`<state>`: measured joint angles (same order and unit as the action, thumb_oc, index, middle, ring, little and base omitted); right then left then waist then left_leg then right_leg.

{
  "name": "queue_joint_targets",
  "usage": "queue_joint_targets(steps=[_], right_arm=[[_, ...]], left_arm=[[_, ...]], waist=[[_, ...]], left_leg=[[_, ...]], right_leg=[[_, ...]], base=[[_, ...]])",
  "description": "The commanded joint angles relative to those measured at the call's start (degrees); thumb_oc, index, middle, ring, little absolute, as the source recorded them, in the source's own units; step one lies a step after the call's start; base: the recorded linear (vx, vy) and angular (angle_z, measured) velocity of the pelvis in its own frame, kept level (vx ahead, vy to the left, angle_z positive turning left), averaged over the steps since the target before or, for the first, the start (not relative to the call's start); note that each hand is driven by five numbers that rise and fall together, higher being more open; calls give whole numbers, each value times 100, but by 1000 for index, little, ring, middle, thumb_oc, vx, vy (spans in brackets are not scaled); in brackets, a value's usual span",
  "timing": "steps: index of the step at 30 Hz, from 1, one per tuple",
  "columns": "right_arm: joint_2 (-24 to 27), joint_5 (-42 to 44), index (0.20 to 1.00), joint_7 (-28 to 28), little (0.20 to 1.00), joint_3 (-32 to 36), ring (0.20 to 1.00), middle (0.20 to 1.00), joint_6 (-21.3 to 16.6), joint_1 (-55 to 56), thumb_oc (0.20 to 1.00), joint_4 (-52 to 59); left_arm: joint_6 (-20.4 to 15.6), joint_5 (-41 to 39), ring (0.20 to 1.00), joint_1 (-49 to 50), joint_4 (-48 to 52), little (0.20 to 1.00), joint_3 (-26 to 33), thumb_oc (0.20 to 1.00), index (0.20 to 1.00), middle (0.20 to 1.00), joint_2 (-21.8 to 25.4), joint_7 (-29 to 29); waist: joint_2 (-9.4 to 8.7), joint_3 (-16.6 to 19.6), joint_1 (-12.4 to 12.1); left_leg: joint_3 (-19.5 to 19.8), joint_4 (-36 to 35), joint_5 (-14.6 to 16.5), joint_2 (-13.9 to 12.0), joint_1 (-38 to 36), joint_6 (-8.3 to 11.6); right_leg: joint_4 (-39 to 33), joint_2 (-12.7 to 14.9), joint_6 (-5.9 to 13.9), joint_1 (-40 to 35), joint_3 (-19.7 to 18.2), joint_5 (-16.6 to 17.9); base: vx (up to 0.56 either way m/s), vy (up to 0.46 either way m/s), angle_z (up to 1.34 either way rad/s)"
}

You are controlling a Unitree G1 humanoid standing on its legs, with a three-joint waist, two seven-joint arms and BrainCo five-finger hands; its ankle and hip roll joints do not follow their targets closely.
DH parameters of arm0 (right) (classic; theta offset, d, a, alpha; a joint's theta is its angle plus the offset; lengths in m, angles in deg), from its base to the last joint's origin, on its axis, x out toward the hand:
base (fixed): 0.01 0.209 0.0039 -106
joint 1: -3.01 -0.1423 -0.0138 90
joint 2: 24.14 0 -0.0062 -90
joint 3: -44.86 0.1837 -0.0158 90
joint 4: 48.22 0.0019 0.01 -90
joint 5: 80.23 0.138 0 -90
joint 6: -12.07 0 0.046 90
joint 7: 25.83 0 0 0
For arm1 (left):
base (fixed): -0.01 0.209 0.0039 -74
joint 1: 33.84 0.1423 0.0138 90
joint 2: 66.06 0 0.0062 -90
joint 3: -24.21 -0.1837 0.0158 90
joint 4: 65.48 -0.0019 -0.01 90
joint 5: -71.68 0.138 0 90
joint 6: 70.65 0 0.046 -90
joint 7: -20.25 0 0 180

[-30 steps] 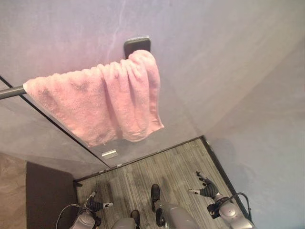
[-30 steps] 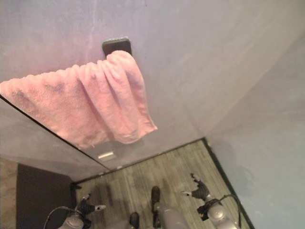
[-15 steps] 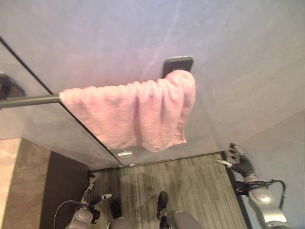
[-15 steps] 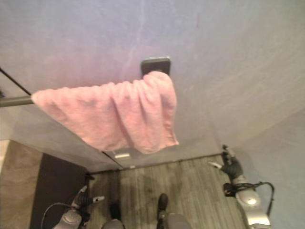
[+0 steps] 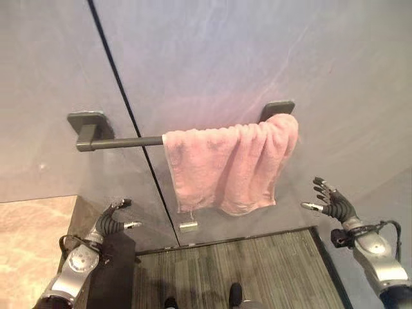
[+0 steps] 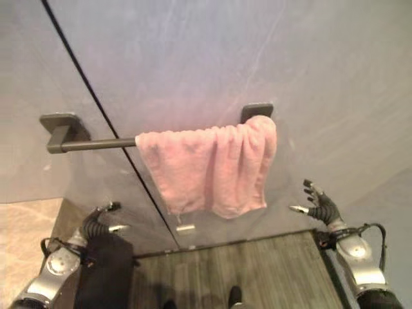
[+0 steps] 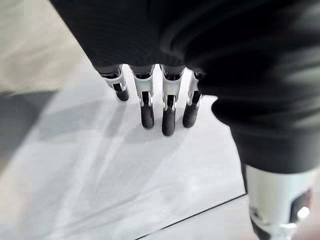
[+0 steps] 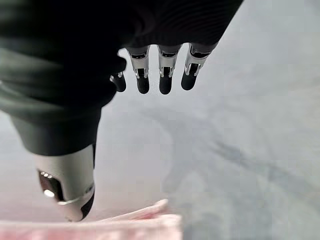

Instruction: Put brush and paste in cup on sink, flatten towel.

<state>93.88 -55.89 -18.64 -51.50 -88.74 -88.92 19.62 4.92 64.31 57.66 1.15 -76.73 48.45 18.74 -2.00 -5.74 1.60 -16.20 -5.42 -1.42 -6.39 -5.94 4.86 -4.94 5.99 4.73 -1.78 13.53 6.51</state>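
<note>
Two hands are up in front of the wall, and both hold nothing. The right hand (image 5: 333, 203) is at about four o'clock in the head view, with its fingers (image 8: 164, 82) straight and spread and its thumb (image 8: 70, 187) held apart. It is near the lower right corner of the pink towel (image 5: 230, 161), but not touching it. The left hand (image 5: 111, 219) is at about eight o'clock, well away from the towel, with its fingers (image 7: 166, 112) straight and spread too. The towel hangs bunched up at the right end of a dark bar (image 5: 122, 141) on the grey wall (image 5: 206, 51). A thin dark line (image 5: 129, 116) runs down the wall just left of the towel. At six o'clock there is a striped grey floor (image 5: 232, 267).
</note>
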Motion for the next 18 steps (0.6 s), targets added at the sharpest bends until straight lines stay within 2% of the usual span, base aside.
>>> queue_joint_targets(steps=[1, 4, 5, 8, 10, 12, 13, 14, 15, 16, 17, 18], right_arm=[[297, 561, 1000, 237, 1000, -560, 1000, 1000, -87, -796, 1000, -438], [89, 724, 1000, 329, 1000, -1077, 1000, 1000, 26, -1425, 1000, -798], [-172, 857, 1000, 382, 1000, -1414, 1000, 1000, 104, -1830, 1000, -1040], [-376, 923, 1000, 421, 1000, -1628, 1000, 1000, 155, -2083, 1000, -1220], [-950, 979, 1000, 362, 1000, -2082, 1000, 1000, 255, -2723, 1000, -1474], [-954, 979, 1000, 363, 1000, -2085, 1000, 1000, 253, -2730, 1000, -1480], [-1248, 1096, 1000, 383, 1000, -2288, 1000, 1000, 282, -2959, 1000, -1440], [-1249, 1096, 1000, 382, 1000, -2291, 1000, 1000, 282, -2962, 1000, -1441], [-1680, 1247, 1000, 368, 1000, -2462, 1000, 1000, 311, -3122, 1000, -1384], [-1742, 1294, 1000, 360, 1000, -2471, 1000, 1000, 322, -3149, 1000, -1362], [-1742, 1295, 718, 360, 718, -2471, 718, 718, 322, -3150, 718, -1362], [-1781, 1302, 514, 338, 514, -2489, 514, 514, 332, -3168, 514, -1357]], left_arm=[[-492, -764, 1000, -750, 313, 1000, -464, 1000, 1000, 1000, 139, 354], [-477, -1117, 1000, -1160, 550, 1000, -791, 1000, 1000, 1000, -53, 464], [-441, -1290, 1000, -1442, 510, 1000, -1039, 1000, 1000, 1000, -236, 534], [-432, -1368, 1000, -1605, 426, 1000, -1166, 1000, 1000, 1000, -369, 556], [-398, -1329, 1000, -1976, 463, 1000, -1513, 1000, 1000, 1000, -643, 513], [-398, -1330, 1000, -1976, 463, 1000, -1510, 1000, 1000, 1000, -640, 514], [-373, -1430, 1000, -2039, 565, 1000, -1627, 1000, 1000, 1000, -736, 567], [-372, -1431, 1000, -2039, 565, 1000, -1625, 1000, 1000, 1000, -735, 567], [-301, -1503, 1000, -2133, 579, 1000, -1791, 1000, 1000, 1000, -983, 534], [-274, -1526, 451, -2131, 552, 451, -1833, 451, 451, 451, -1028, 559], [-275, -1526, 200, -2132, 550, 200, -1833, 200, 200, 200, -1029, 560], [-248, -1492, 200, -2138, 537, 200, -1864, 200, 200, 200, -1055, 554]], waist=[[-46, 282, -150], [-69, 315, -207], [-77, 334, -248], [-86, 331, -266], [-97, 346, -338], [-98, 340, -336], [-97, 355, -367], [-97, 353, -366], [-90, 336, -399], [-90, 334, -395], [-90, 334, -395], [-92, 334, -396]], left_leg=[[207, 42, -102, -62, 100, 110], [217, 42, -72, -58, 20, 94], [221, 42, -58, -52, -43, 82], [219, 42, -48, -54, -82, 78], [227, 42, -44, -64, -132, 69], [226, 42, -44, -64, -136, 69], [233, 42, -47, -77, -158, 63], [232, 42, -46, -77, -160, 63], [244, 42, -60, -91, -183, 55], [248, 42, -62, -93, -183, 50], [248, 42, -62, -93, -183, 50], [247, 42, -64, -94, -186, 47]], right_leg=[[595, 314, 444, 279, -170, -264], [552, 336, 446, 181, -169, -257], [550, 340, 438, 118, -177, -271], [538, 340, 431, 71, -182, -281], [526, 334, 407, -11, -200, -304], [526, 334, 407, -16, -200, -305], [538, 332, 393, -30, -205, -327], [539, 332, 393, -31, -207, -328], [570, 323, 373, -54, -204, -353], [577, 322, 368, -56, -207, -358], [577, 322, 368, -56, -206, -358], [578, 320, 364, -62, -204, -359]], base=[[0, 0, 0], [1, 3, 1], [7, 6, 4], [5, 0, 6], [4, -7, 6], [0, 0, 0], [0, 0, 0], [12, -10, -4], [3, -8, -4], [3, -8, -6], [0, 0, 0], [0, 0, 0]])
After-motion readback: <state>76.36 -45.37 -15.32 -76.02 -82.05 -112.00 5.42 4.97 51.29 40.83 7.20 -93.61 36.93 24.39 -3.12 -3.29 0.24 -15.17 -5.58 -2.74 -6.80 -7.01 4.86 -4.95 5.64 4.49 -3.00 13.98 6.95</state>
